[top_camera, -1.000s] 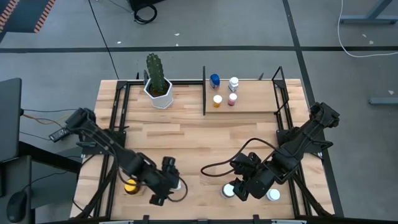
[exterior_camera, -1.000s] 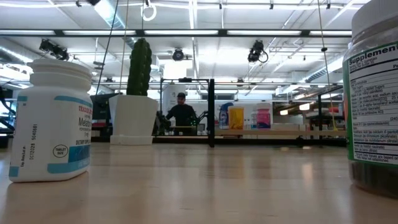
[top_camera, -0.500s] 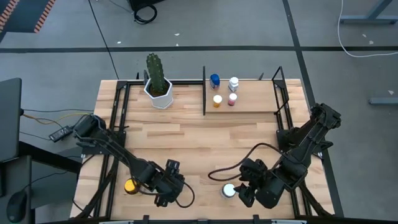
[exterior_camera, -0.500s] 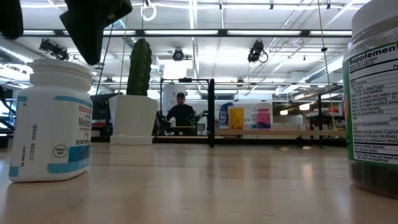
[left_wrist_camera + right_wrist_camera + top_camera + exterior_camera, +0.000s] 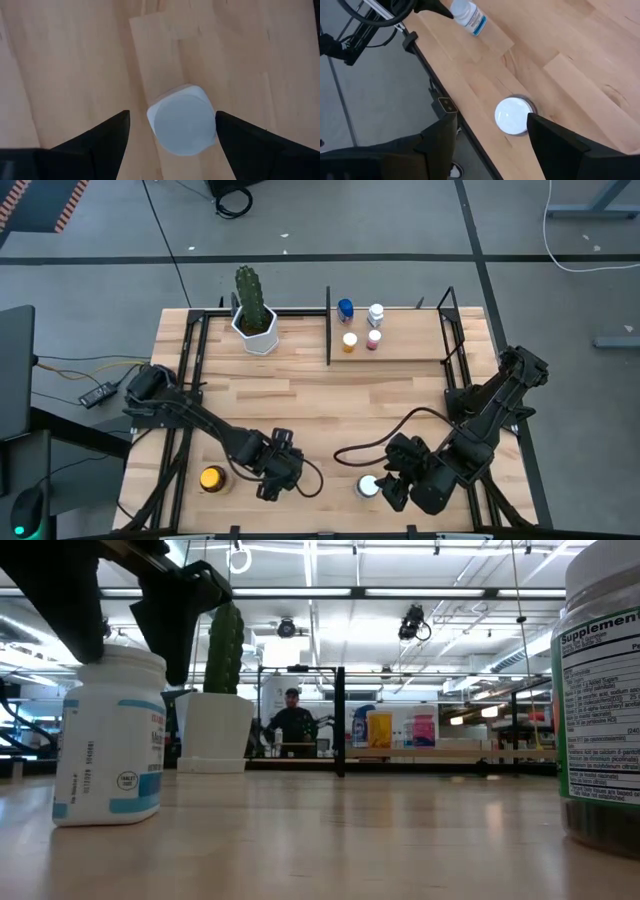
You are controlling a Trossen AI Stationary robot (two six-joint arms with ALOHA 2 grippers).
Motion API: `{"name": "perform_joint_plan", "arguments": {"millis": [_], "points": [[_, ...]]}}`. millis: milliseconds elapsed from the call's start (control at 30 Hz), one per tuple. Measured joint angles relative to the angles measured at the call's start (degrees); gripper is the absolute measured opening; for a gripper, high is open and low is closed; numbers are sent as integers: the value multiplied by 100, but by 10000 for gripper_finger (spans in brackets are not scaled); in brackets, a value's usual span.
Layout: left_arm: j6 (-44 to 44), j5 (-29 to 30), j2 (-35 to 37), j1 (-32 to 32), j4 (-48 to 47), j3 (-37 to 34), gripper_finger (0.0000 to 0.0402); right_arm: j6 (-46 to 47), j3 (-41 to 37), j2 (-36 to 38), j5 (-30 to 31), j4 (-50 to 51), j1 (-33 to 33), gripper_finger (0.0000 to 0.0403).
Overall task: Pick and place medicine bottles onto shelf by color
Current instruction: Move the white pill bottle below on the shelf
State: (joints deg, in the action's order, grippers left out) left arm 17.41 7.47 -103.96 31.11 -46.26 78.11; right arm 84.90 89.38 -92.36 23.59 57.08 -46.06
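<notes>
Left gripper (image 5: 170,135): I see it spread wide, straddling the white bottle (image 5: 110,735) near the table's front edge, fingers off the cap.
Right gripper (image 5: 487,135): open, empty, above the white-capped bottle (image 5: 369,486).
Shelf (image 5: 400,350): back edge, four bottles.
Nearby: orange bottle (image 5: 211,478); cactus pot (image 5: 255,330).

both arms matte black, jointed; black cable loops by each wrist; pincer fingers dark, wedge-shaped.
</notes>
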Motion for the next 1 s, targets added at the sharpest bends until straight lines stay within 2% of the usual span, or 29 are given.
{"name": "perform_joint_plan", "arguments": {"millis": [400, 500, 633, 1000], "points": [[-4, -32, 0, -139, 11, 0, 297, -24, 0, 0, 0, 0, 0, 248], [-4, -198, 0, -166, 11, 0, 292, -46, 0, 0, 0, 2, 0, 248], [36, -471, -33, -208, -41, 0, 274, -68, 0, 0, 0, 4, 0, 248], [149, -468, -97, -260, 96, 0, 221, -70, 0, 0, -2, 4, -11, 248]]}}
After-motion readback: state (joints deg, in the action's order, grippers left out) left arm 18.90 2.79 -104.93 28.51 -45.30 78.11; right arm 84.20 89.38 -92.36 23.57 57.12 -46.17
